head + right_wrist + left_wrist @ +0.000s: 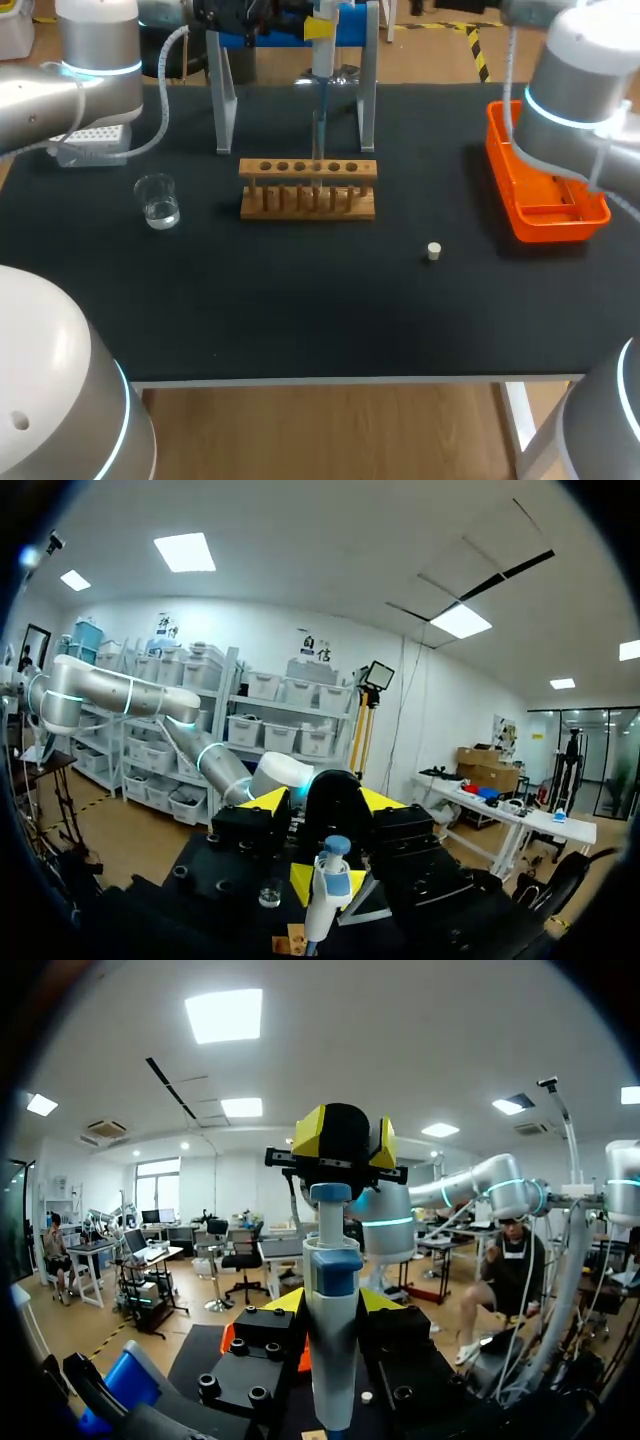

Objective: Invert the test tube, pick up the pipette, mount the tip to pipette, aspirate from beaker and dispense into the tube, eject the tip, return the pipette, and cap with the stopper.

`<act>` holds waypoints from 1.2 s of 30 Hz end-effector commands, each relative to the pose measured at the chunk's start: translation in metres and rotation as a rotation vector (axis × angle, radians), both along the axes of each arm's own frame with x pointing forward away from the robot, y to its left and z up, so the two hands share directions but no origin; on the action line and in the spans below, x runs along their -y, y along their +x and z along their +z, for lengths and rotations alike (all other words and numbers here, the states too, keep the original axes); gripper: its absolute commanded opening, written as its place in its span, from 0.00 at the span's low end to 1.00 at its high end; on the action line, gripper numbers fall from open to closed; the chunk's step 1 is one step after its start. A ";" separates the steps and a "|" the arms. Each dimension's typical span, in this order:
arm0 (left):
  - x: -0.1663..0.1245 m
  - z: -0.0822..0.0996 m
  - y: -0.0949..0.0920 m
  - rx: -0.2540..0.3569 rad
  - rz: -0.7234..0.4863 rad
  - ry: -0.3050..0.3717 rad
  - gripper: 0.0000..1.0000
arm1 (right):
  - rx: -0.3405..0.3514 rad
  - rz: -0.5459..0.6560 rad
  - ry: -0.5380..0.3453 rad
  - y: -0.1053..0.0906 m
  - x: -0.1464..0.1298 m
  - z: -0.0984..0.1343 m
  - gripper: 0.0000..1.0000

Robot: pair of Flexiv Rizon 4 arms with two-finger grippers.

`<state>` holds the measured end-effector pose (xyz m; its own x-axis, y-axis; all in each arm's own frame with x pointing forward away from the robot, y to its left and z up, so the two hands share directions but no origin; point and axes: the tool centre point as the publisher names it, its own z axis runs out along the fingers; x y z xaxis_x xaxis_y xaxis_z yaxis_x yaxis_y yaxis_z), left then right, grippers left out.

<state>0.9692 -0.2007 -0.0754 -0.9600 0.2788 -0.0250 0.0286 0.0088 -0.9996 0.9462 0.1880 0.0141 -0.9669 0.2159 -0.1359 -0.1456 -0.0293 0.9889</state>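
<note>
pipette (322,55) stands upright above the far middle of the black tabletop (300,310), between the legs of a metal stand (225,110). its slim tip (319,135) reaches down to one of the middle holes of the wooden rack (308,170). in the left wrist view the left hand (332,1302) pinches the pipette's body, one yellow fingertip on each side. the right hand (345,1142) sits just above the plunger, and its fingers are partly open, though dark shapes between the yellow tips make that hard to judge. on the robot's left a glass beaker (158,200) with a little clear liquid stands upright, well apart from the rack. a white tip box (95,135) lies beyond it, near the left arm. the small pale stopper (434,251) rests alone on the tabletop, nearer than the rack and to its right. an orange tray (520,215) sits at the right edge, under the right arm.
</note>
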 end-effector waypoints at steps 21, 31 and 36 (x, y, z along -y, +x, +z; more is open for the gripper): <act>-0.001 0.001 0.002 0.000 -0.004 0.002 0.00 | -0.110 -0.064 -0.275 -0.012 0.086 -0.194 1.00; -0.001 0.001 0.002 0.000 -0.004 0.002 0.00 | -0.065 0.027 -0.349 -0.001 0.040 -0.254 1.00; -0.001 0.001 0.002 0.000 -0.004 0.002 0.00 | -0.063 0.053 -0.363 0.008 0.020 -0.272 1.00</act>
<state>0.9692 -0.2007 -0.0753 -0.9600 0.2789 -0.0250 0.0286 0.0090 -0.9996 0.9384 0.1453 -0.2457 -0.9810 0.1328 -0.1414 -0.0931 0.3167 0.9439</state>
